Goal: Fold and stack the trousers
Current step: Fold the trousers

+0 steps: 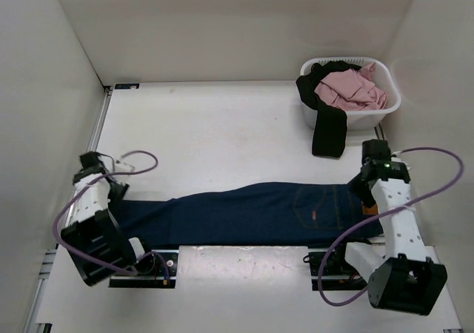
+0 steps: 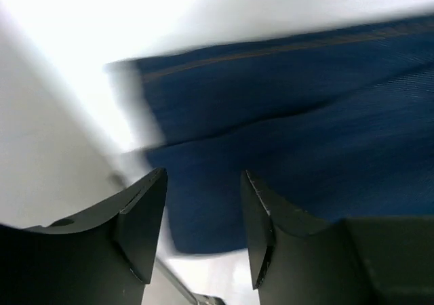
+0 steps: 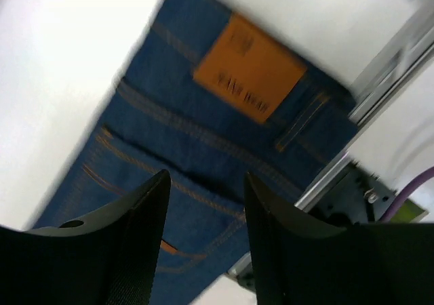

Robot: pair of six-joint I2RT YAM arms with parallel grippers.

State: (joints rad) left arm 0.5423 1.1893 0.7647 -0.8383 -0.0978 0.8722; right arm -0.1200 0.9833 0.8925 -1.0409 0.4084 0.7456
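The trousers [image 1: 252,214] are dark blue jeans lying in one long strip along the near part of the table, hems at the left and waist at the right. My left gripper [image 1: 116,191] hovers over the hem end, open; in the left wrist view the gripper [image 2: 203,176] has blue denim [image 2: 305,115] and a bit of white table below its gap. My right gripper [image 1: 361,189] hangs over the waist end, also open. The right wrist view shows the gripper [image 3: 206,176] above the trousers [image 3: 156,142], with the back pocket stitching and the tan waistband patch [image 3: 249,68] below it.
A white basket [image 1: 390,90] stands at the back right holding pink cloth [image 1: 348,89], with a black garment [image 1: 329,129] hanging over its front onto the table. White walls close in the left, back and right sides. A metal plate [image 1: 244,257] runs along the near edge.
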